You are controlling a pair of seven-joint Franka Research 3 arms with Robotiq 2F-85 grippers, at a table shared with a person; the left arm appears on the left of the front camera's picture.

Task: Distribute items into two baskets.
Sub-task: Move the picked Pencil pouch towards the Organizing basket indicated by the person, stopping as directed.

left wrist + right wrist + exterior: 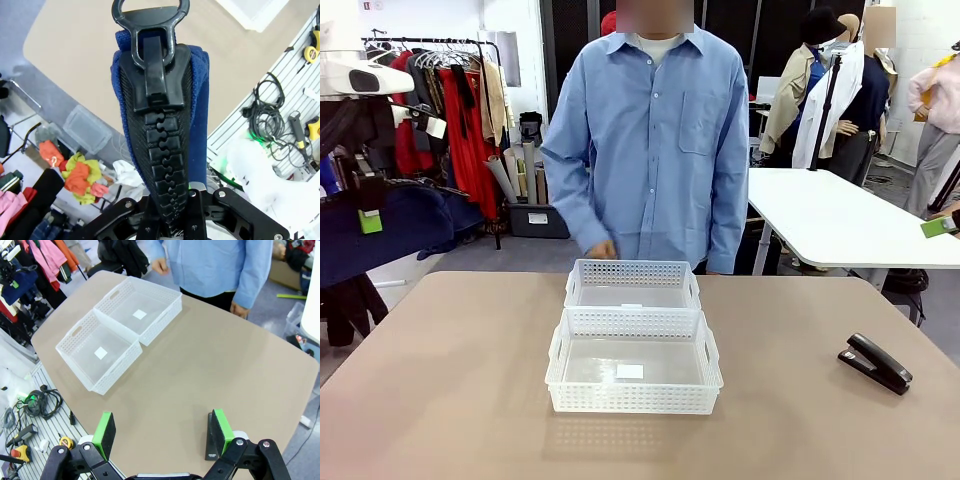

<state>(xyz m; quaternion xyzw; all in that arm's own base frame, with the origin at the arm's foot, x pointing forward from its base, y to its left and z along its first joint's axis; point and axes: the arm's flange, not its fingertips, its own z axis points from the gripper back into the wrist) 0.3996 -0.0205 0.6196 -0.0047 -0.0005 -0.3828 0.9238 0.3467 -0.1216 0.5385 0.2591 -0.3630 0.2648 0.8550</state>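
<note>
Pouch pinched by left gripper — best lowered squarely over near basket; right gripper spread, stapler at right.

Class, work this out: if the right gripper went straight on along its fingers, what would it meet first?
Probably the bare table; the right gripper points down at it, the baskets lying off to the side.

Matl/finish: near basket & far basket: white perforated plastic, semi-gloss; stapler: black, slight sheen; pouch: navy cloth, coarse weave, w/ zip: black moulded plastic, glossy; table: tan, smooth, matt.
</note>
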